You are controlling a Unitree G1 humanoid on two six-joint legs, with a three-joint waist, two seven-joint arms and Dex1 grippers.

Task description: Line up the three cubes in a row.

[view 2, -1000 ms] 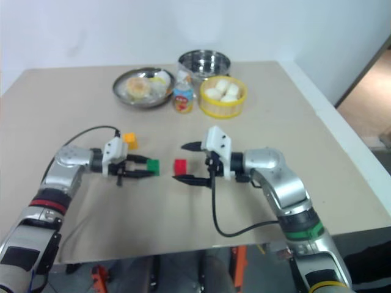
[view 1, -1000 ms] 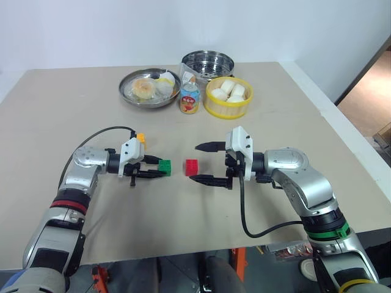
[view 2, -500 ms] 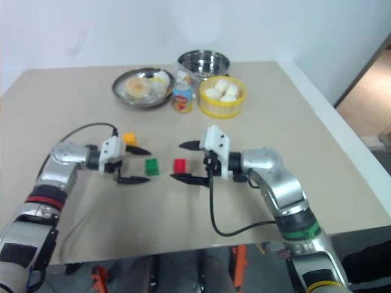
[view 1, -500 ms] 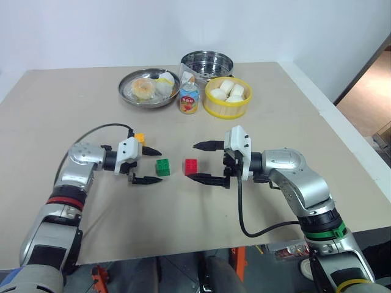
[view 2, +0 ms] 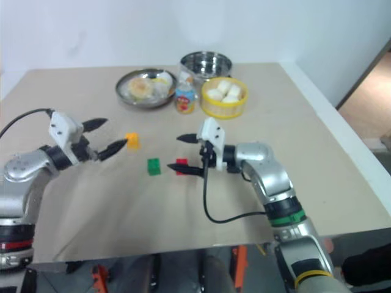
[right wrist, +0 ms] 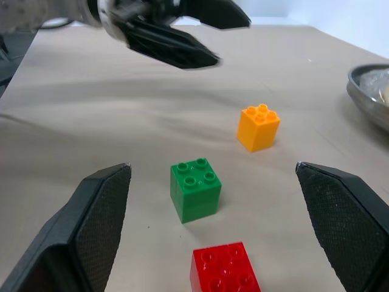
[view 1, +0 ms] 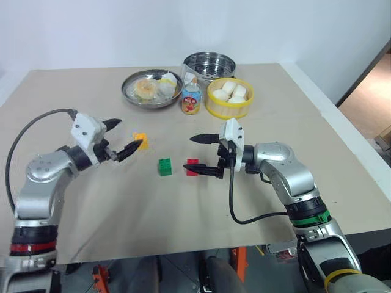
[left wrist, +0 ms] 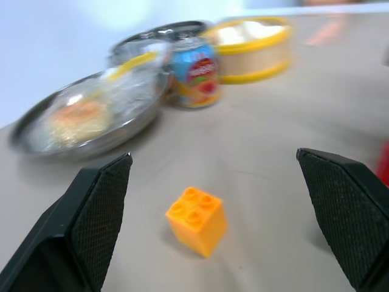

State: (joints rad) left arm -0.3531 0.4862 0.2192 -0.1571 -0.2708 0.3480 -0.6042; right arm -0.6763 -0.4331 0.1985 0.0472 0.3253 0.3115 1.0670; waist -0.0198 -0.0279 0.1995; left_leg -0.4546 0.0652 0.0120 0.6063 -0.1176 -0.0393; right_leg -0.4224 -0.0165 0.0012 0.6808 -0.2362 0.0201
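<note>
1. Left tool (view 1: 121, 135) spread wide, empty, aimed at the orange cube (view 1: 140, 140) just ahead of its fingertips.
2. Right tool (view 1: 206, 155) released, straddling the red cube (view 1: 192, 166); green cube (view 1: 164, 166) just beyond, near the red.
3. Risk: one finger clipping the orange cube on approach, skidding it farther out of line.
4. Risk: right tool nudging red into green.
5. Smooth beige bench (view 1: 73, 97); far edge carrying steel plate (view 1: 131, 96), can (view 1: 190, 99), yellow basket (view 1: 227, 108); white wall behind.
</note>
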